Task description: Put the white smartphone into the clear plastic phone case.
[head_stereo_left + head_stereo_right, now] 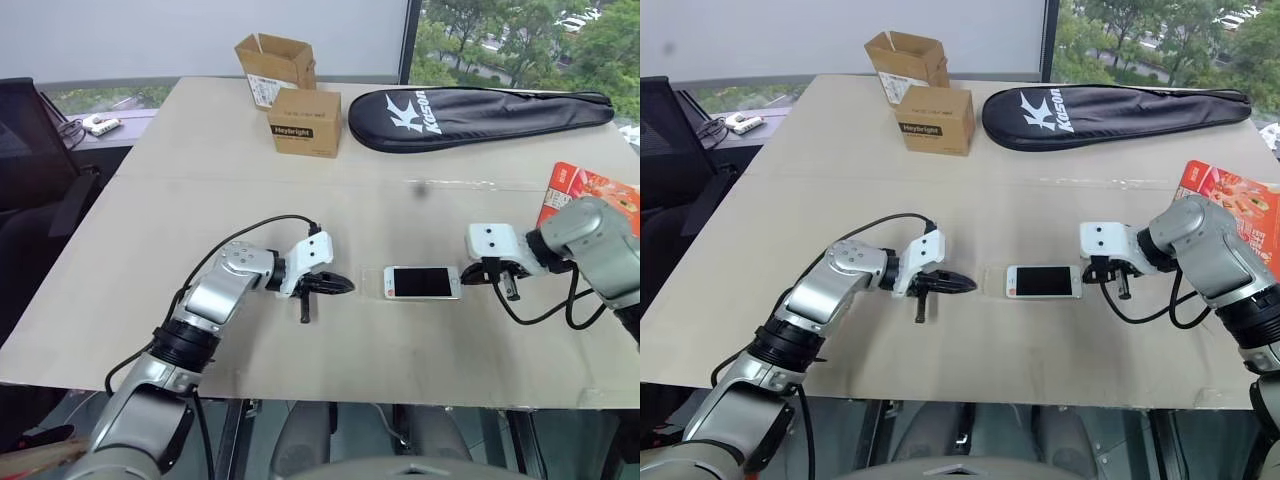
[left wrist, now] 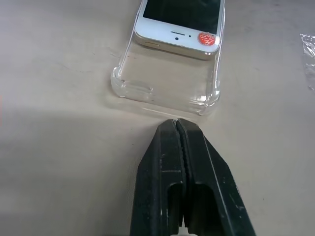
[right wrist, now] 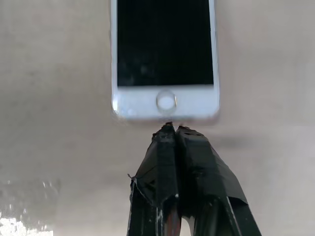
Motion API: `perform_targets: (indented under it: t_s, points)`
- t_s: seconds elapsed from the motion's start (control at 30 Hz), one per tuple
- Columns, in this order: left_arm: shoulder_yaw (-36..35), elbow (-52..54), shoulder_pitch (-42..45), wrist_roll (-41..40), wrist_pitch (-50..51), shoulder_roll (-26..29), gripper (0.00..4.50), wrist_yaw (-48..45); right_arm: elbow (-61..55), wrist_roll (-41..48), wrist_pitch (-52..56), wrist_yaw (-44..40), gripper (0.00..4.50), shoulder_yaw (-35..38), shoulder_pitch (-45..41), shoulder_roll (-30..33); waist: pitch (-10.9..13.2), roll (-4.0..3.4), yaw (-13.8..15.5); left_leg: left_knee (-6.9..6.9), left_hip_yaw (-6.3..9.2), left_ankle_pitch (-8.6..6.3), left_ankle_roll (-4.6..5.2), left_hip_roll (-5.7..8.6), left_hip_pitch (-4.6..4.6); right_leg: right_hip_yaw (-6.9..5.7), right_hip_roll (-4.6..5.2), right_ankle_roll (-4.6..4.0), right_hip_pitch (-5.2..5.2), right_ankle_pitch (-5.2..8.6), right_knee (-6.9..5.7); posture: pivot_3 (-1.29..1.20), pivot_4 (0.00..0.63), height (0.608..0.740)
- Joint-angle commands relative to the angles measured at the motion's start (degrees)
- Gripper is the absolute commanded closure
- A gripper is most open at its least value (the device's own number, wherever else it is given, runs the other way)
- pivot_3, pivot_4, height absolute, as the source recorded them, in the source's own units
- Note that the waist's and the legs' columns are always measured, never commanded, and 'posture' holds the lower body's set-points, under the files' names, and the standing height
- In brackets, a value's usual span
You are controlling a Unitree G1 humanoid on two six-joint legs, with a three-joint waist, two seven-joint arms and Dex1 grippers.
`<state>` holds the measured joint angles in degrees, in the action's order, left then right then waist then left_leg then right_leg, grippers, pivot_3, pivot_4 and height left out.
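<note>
Beige table (image 1: 200,330): white smartphone (image 1: 423,283) half-seated in clear plastic phone case (image 2: 165,93); both jaws closed, empty.

There is one white smartphone (image 1: 423,283) on the one table (image 1: 200,210). There is one clear plastic phone case (image 2: 165,93), and it is hard to see because it is see-through. There are two cardboard boxes (image 1: 304,122), one open and one shut. There is one long black bag (image 1: 478,114). There is one red printed paper (image 1: 590,190) at the table's edge; it may be more than one sheet. There are two grippers, a left gripper (image 1: 335,285) and a right gripper (image 1: 480,273).
</note>
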<state>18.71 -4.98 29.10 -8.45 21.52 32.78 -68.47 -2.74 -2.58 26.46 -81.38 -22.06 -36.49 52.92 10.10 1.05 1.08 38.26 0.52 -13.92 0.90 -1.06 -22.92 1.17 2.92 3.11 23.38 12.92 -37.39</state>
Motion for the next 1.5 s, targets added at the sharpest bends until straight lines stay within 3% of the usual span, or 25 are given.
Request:
perform_targets:
  t_s: [0.03,0.53,0.7,1.17,1.37,1.5]
  points:
    - [2.5,-0.3,0.4,1.6,-0.6,-1.9,4.50,0.6,-2.8,-0.3,1.3,0.3,4.48,-0.2,-0.3,-0.5,0.0,0.00,0.0,0.02,0.00,0.00,0.00,0.03,-0.01,0.00,0.03,0.00,-0.01,0.00,0.01,0.00,0.150,0.740]
    - [3.2,0.6,0.9,2.3,0.1,-5.7,4.50,0.4,-8.6,0.3,10.2,4.2,4.48,-1.8,-1.6,-8.3,0.0,0.01,-0.3,0.01,0.08,0.00,0.01,0.06,-0.01,-0.05,0.05,0.01,-0.02,0.00,-0.01,0.00,0.150,0.740]
    - [2.2,1.1,1.0,1.7,0.4,-6.1,4.50,0.6,-8.2,0.3,10.4,4.9,4.48,-0.7,-1.0,-7.0,0.0,0.00,-0.3,0.01,0.07,0.00,0.01,0.05,0.00,-0.05,0.05,0.01,-0.02,0.00,-0.02,0.00,0.150,0.740]
    - [-8.0,4.5,1.0,-3.6,0.7,-1.9,4.50,2.6,-5.6,11.0,8.3,9.4,4.48,16.2,6.7,-2.0,0.0,0.03,-0.6,-0.09,0.08,-0.01,0.01,-0.02,-0.14,-0.07,0.00,0.02,0.14,0.00,0.00,0.00,0.150,0.740]
    - [-7.3,5.7,0.5,-6.4,1.5,-6.5,4.50,4.3,-3.0,18.1,2.9,15.3,4.48,23.2,11.4,-11.2,0.0,0.05,-0.7,-0.10,0.05,-0.02,0.02,-0.02,-0.14,-0.03,-0.01,0.03,0.14,-0.01,0.02,0.00,0.150,0.740]
    - [-5.5,3.8,0.1,-5.9,1.5,-8.7,4.50,4.6,-2.6,21.0,0.2,16.8,4.48,24.0,15.8,-15.4,0.0,0.05,-0.7,-0.10,0.07,-0.02,0.02,-0.02,-0.16,-0.03,-0.02,0.03,0.16,-0.01,0.00,0.00,0.150,0.740]
